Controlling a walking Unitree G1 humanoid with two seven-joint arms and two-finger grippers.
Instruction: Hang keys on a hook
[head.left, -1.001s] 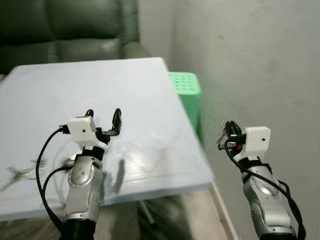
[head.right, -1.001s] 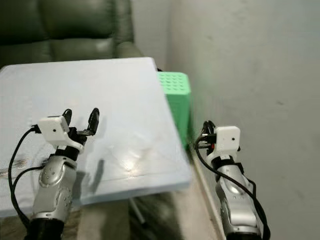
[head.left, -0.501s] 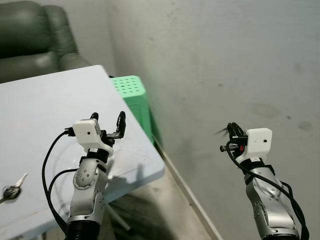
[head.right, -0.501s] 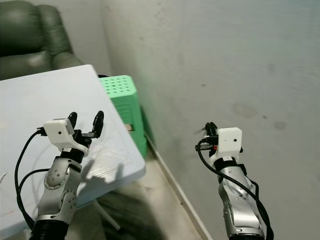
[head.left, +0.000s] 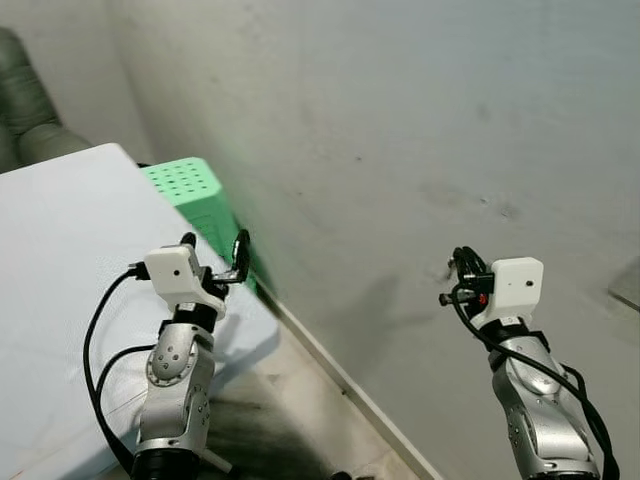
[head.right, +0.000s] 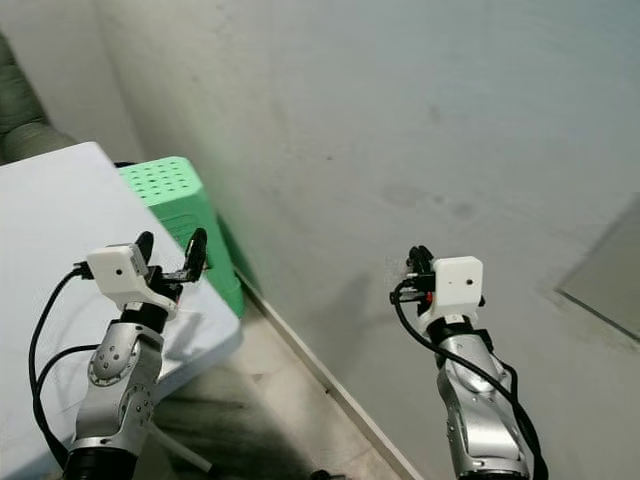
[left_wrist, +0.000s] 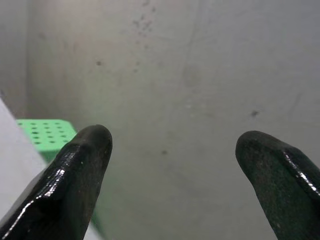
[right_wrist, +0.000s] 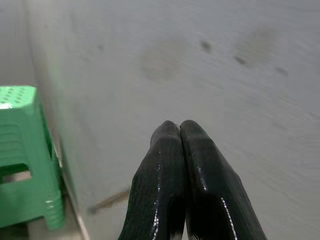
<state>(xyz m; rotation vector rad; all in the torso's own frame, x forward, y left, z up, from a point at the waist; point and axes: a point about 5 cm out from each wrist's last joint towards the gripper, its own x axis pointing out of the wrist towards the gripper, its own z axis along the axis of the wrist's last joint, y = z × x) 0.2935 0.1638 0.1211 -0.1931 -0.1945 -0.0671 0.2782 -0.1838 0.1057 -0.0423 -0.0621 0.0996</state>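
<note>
My left gripper (head.left: 214, 240) is raised over the right corner of the pale blue table (head.left: 60, 250). It is open with nothing between its fingers (left_wrist: 82, 165), and it faces the grey wall. My right gripper (head.left: 460, 256) is held up in front of that wall, well off the table. Its two black fingers (right_wrist: 170, 165) are pressed shut on keys, one of which sticks out to the left in the right wrist view.
A green plastic stool (head.left: 185, 185) stands between the table and the stained grey wall (head.left: 400, 120). Part of a dark green armchair (head.left: 20, 120) is at the far left. Bare floor (head.left: 300, 400) runs along the wall's base. A grey panel (head.right: 610, 265) is at the right edge.
The camera has swung right: table, stool and armchair slid left, and the wall now takes up most of the picture. The keys lying on the table passed out of view. Both arms swung right with the camera.
</note>
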